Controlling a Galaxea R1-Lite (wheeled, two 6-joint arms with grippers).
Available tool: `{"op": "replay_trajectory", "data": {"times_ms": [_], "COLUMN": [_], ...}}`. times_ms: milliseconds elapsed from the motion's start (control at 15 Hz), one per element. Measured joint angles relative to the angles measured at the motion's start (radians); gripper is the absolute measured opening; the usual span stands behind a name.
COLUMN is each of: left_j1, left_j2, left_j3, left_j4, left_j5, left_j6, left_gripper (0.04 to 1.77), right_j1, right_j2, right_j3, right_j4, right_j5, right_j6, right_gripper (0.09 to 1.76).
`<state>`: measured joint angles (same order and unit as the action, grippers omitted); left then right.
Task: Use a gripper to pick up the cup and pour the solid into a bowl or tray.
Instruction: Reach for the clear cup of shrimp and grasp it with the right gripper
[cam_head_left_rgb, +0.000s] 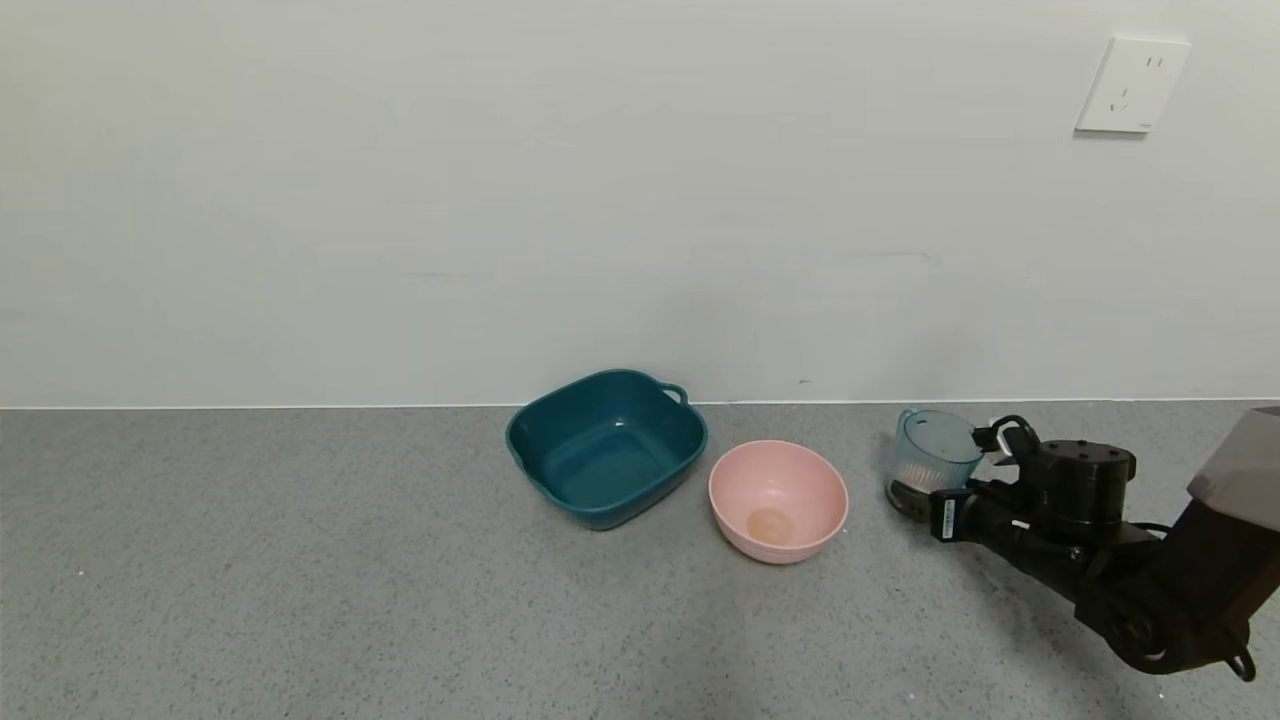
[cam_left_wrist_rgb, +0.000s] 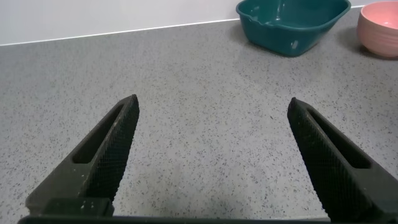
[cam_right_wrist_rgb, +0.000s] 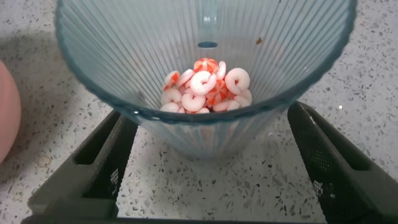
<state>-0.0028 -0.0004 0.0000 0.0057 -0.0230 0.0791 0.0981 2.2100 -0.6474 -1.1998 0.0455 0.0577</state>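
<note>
The translucent blue-green ribbed cup (cam_head_left_rgb: 935, 455) stands on the grey counter, right of the pink bowl (cam_head_left_rgb: 790, 478). My right gripper (cam_head_left_rgb: 912, 497) reaches in from the right, low around the cup's base. In the right wrist view the cup (cam_right_wrist_rgb: 205, 37) sits between the two black fingers (cam_right_wrist_rgb: 102, 168), which stand wide apart on either side of its lower wall. The gripper (cam_right_wrist_rgb: 208, 127) is open. The orange-red and white ring pieces (cam_right_wrist_rgb: 205, 87) lie in the cup's bottom. My left gripper (cam_left_wrist_rgb: 212, 109) is open and empty over bare counter, out of the head view.
A dark teal squarish tub (cam_head_left_rgb: 606, 447) with handles stands left of the pink bowl, close to the wall; both show far off in the left wrist view, tub (cam_left_wrist_rgb: 292, 22) and bowl (cam_left_wrist_rgb: 380, 25). A wall socket (cam_head_left_rgb: 1132, 85) is at upper right.
</note>
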Motion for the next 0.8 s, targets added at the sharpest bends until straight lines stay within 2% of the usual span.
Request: {"op": "replay_trajectory", "data": {"times_ms": [800], "left_j1": [0.0], "left_j2": [0.0], "left_j3": [0.0], "left_j4": [0.0], "left_j5": [0.0], "left_j6": [0.0], "left_gripper": [1.72], "right_j1": [0.002], "right_j2": [0.021], "right_j3": [-0.052], "right_j4": [0.004], "right_j5": [-0.001], "right_j6": [-0.011], "right_gripper": [1.71]}}
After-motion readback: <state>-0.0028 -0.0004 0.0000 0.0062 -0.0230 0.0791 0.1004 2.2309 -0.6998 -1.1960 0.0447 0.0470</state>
